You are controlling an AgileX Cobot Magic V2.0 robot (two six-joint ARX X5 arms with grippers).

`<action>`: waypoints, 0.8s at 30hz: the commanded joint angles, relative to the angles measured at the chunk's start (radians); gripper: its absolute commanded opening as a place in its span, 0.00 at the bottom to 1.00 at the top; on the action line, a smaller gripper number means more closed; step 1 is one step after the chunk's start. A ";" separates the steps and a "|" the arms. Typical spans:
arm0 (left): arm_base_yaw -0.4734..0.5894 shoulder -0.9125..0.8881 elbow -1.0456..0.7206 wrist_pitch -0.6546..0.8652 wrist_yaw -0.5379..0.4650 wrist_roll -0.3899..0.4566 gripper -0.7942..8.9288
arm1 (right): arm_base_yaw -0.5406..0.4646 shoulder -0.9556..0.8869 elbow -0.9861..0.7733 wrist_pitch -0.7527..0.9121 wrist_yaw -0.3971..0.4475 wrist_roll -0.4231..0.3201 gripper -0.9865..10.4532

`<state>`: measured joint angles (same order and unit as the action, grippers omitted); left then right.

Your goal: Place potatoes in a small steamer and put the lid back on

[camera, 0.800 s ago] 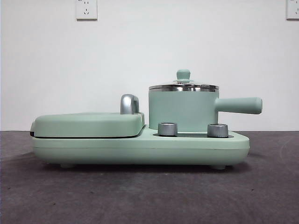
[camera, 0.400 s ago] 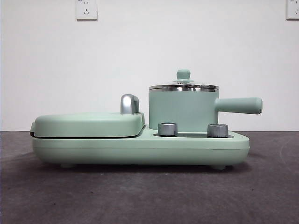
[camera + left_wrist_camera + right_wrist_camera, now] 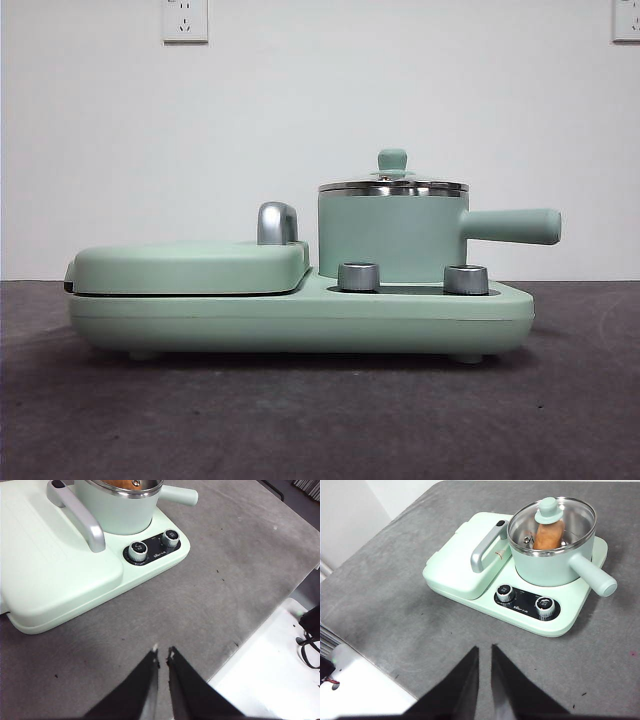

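one potato [image 3: 549, 535] lies inside the small steamer [image 3: 390, 235] under its lid [image 3: 393, 184], while both the left gripper [image 3: 163, 655] and right gripper [image 3: 484, 650] hover clenched and empty above the table [image 3: 300, 420].

There are one small steamer [image 3: 551, 560] with one lid [image 3: 551, 516] and one potato [image 3: 548, 535] inside, one flat griddle [image 3: 461, 560] with one chrome handle [image 3: 485, 550], two round knobs [image 3: 506, 592], two wall sockets [image 3: 185, 20] and two grippers [image 3: 162, 655].

potato [image 3: 549, 535] in steamer [image 3: 392, 235] | lid [image 3: 393, 183] on steamer | griddle [image 3: 190, 266] left of steamer
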<state>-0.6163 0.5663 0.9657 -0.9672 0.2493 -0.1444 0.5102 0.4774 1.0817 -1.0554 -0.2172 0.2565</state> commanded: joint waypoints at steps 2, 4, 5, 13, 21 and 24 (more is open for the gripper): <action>-0.006 0.002 0.007 0.018 0.001 -0.002 0.11 | 0.006 0.004 0.005 0.016 0.009 -0.002 0.11; -0.006 0.002 0.007 0.018 0.001 -0.002 0.11 | 0.006 0.004 0.005 0.016 0.010 -0.003 0.11; -0.006 0.002 0.007 0.018 0.001 -0.002 0.11 | 0.006 0.004 0.005 0.016 0.008 -0.003 0.11; 0.002 -0.015 0.006 0.018 0.002 -0.002 0.11 | 0.006 0.004 0.005 0.016 0.009 -0.003 0.11; 0.166 -0.121 -0.041 0.048 0.002 -0.004 0.11 | 0.006 0.004 0.005 0.016 0.009 -0.003 0.11; 0.266 -0.181 -0.133 0.126 0.002 0.015 0.11 | 0.006 0.004 0.005 0.016 0.008 -0.003 0.11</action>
<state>-0.3630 0.3901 0.8471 -0.8642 0.2497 -0.1444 0.5102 0.4774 1.0817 -1.0534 -0.2092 0.2565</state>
